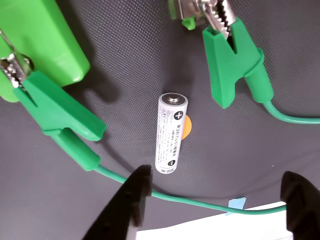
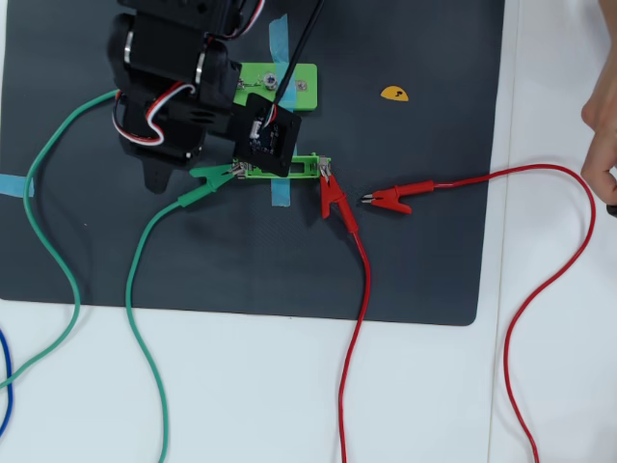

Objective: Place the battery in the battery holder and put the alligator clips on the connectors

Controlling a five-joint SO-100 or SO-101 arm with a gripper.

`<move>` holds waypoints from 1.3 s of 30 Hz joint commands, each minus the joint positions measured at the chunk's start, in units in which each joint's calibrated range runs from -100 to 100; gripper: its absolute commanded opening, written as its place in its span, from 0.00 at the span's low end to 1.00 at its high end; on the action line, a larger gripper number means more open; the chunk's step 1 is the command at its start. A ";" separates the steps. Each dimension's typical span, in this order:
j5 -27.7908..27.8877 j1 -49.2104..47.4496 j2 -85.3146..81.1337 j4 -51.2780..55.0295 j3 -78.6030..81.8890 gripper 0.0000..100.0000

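White table (image 2: 540, 386) carries a dark mat (image 2: 405, 260). On the mat: battery (image 1: 170, 132), green holder (image 2: 289, 167), green clips (image 2: 207, 183), red clips (image 2: 390, 200), and apparently blue tape (image 2: 280, 191).

A dark mat (image 2: 424, 251) with a fine weave covers most of a white table (image 2: 289, 386) in the overhead view. White shows along the near and right edges. Light is even, shadows soft.

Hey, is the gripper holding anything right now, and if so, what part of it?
Nothing is held. In the wrist view the black gripper is open, its fingers apart, above the white cylindrical AA battery lying on the dark mat.
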 commanded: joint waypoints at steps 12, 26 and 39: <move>-0.32 3.21 6.24 -1.26 -1.61 0.25; -0.32 4.63 7.17 -1.26 -1.43 0.25; -0.37 3.92 10.66 -1.26 -2.40 0.25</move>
